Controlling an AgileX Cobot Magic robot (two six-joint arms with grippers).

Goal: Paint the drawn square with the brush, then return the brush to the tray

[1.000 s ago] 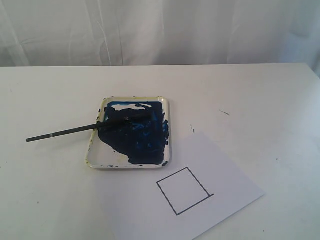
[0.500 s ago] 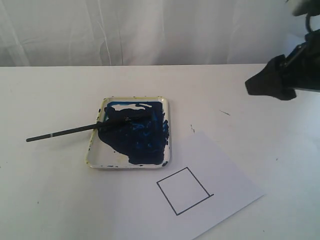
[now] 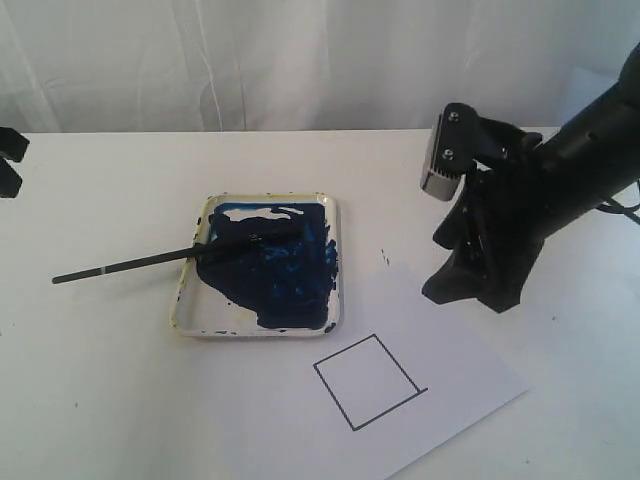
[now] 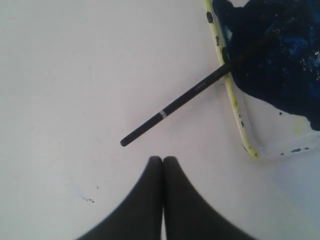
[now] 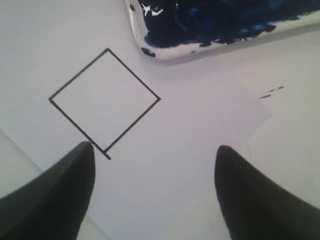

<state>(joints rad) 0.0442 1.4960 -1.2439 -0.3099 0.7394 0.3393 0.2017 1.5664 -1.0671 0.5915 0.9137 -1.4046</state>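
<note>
At table centre, the tray point(image 3: 208, 308) sits flat on the white table point(image 3: 100, 400). Dark blue paint covers most of its floor; the near left corner and a patch along the far edge show bare cream.

1. Brush position. The brush point(image 3: 130, 263) lies with its bristle end in the paint. Its handle crosses the tray's left rim and runs out to the left over the table. A pale band marks the handle close to the free end. Neither gripper touches the brush.

2. Square position. The drawn square point(image 3: 365, 381) is on the paper sheet point(image 3: 450, 350), which lies just near and to the right of the tray. I read the square's interior as plain white, with no paint inside the outline.

3. Left gripper. The left gripper point(image 4: 162, 160) has its fingers pressed together with nothing between them. In the left wrist view it hangs over bare table, near the free end of the brush handle but apart from it. In the exterior view only a small part of this arm shows, at the far left edge.

4. Right gripper. The right gripper point(image 5: 155, 147) has its fingers spread wide and holds nothing. It hangs above the paper sheet, right of the tray, with the square below and just beside one finger.
</note>
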